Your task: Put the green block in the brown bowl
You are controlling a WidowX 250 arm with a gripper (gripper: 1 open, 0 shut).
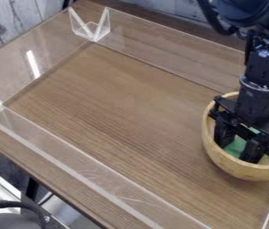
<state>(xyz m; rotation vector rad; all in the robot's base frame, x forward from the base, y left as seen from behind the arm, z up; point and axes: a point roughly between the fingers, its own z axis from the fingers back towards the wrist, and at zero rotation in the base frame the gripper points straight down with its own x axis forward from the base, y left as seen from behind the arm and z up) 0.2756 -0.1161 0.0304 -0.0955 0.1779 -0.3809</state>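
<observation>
The brown bowl [226, 162] sits at the right edge of the wooden table, partly cut off by the frame. My black gripper [248, 148] points down into it, fingertips low inside the bowl. The green block [236, 143] shows as bright green between and beside the dark fingers, which stand on either side of it and appear closed on it. The lower part of the block and the bowl's floor are hidden by the gripper.
Low clear plastic walls [53, 148] border the wooden tabletop [113, 98]. A clear V-shaped plastic piece [88, 25] stands at the back left corner. The arm [263, 63] rises over the bowl at the right.
</observation>
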